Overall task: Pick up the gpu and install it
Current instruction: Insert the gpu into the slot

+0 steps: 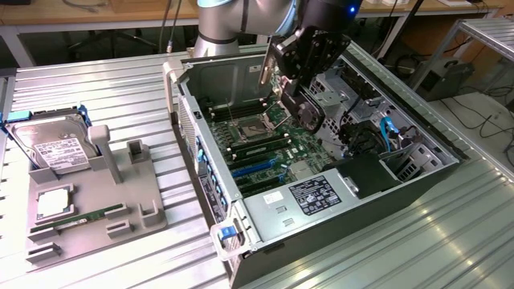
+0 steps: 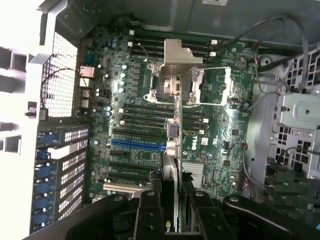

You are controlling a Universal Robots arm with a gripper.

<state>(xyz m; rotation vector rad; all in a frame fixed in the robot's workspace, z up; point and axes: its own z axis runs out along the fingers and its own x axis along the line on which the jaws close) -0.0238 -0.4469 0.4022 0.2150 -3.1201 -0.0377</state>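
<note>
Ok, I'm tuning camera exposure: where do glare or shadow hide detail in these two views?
Wrist view: the case's rear wall is blown out to white, while the motherboard is evenly lit and the gpu in the gripper reads as a pale edge. Exterior view: bright streaks glare off the ribbed table.

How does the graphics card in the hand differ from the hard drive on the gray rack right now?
The graphics card is clamped in the hand above the open computer's board; the hard drive sits in the gray rack outside the case. The card looks thin and is held on edge; the drive is silver with a white label and leans in its slot. Both are flat computer parts.
</note>
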